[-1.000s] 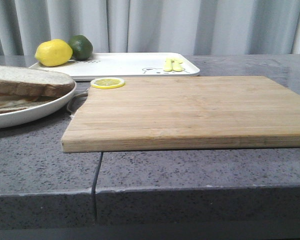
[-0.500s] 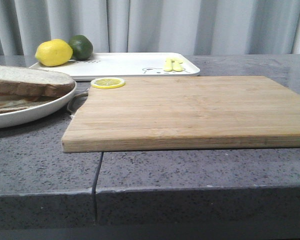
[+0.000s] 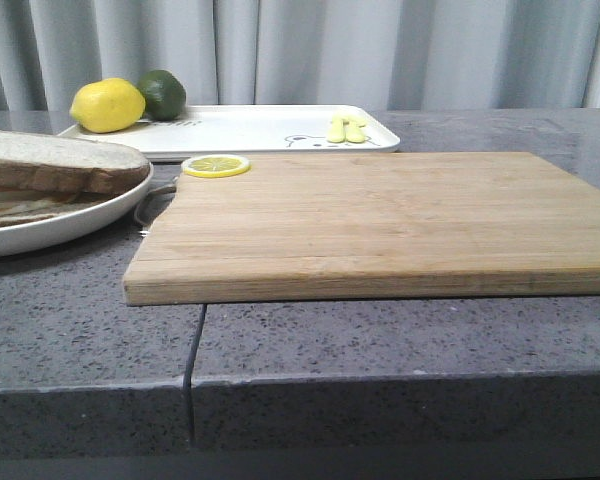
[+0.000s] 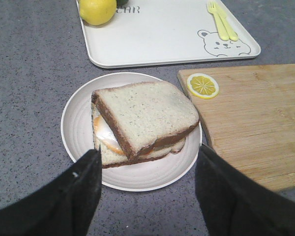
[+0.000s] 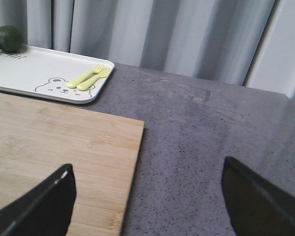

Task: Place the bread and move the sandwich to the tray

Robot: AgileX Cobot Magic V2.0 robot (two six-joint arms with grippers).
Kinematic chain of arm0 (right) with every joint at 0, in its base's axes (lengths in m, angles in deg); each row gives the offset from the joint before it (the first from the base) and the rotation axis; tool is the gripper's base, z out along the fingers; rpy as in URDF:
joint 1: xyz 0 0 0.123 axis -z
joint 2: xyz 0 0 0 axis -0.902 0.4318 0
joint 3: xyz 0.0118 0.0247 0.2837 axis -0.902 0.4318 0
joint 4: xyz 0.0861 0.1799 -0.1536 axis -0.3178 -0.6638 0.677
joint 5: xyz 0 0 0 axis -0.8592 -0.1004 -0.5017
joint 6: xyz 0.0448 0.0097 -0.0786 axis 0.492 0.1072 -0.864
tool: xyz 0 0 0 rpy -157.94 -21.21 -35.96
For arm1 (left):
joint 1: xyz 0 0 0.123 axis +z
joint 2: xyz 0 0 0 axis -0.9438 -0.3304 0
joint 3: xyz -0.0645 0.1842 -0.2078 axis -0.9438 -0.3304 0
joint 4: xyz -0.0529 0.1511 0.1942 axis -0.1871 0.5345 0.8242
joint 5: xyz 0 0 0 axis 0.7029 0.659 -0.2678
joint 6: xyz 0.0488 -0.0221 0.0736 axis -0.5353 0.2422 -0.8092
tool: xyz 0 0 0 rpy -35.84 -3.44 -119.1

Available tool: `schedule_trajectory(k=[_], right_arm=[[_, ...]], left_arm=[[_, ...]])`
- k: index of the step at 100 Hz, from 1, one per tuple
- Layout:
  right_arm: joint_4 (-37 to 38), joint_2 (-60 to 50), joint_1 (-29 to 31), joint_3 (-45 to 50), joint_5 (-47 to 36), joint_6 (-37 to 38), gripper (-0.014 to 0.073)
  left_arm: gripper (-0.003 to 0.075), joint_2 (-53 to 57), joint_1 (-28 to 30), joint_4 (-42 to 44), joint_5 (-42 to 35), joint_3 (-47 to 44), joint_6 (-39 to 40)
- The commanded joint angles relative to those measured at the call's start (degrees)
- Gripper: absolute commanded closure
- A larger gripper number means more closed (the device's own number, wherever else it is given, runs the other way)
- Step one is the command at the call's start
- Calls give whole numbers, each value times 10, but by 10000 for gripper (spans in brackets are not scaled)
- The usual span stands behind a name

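Thick brown-crust bread slice (image 4: pixel 146 114) sits atop egg sandwich (image 4: pixel 137 142) on round white plate (image 4: pixel 78 123), grey counter (image 3: pixel 380 340), just beside white rect. tray (image 4: pixel 157 34) w/ bear print. L gripper (image 4: pixel 147 191) jaws partly open over plate; R gripper (image 5: pixel 147 196) jaws open above wooden cutting board (image 3: pixel 380 220), empty.

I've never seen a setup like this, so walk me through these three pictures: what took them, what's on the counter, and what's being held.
A two-armed robot took them. One camera faces forward over the grey counter; the others sit on its wrists. The left gripper hangs open over the sandwich on its plate, holding nothing. The right gripper is open and empty above the cutting board. Also there: a white tray carrying a lemon, an avocado and a small yellow fork and spoon, plus a lemon slice on the board.
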Motion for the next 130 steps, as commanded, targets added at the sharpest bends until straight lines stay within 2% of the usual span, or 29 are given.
schedule_trajectory(k=[1,111,120,130], right_arm=[[1,3,3,-15,-48,1,-10],[1,3,3,-15,-48,1,-10],[1,3,3,-15,-48,1,-10],[1,3,3,-15,-48,1,-10]], left_arm=[[335,-4,1,-15,-41,20,-1],[349,-4,1,-5,-60,20,5],[354,-9,1,19,-84,20,42],[353,-30,2,92,-85,25,101]])
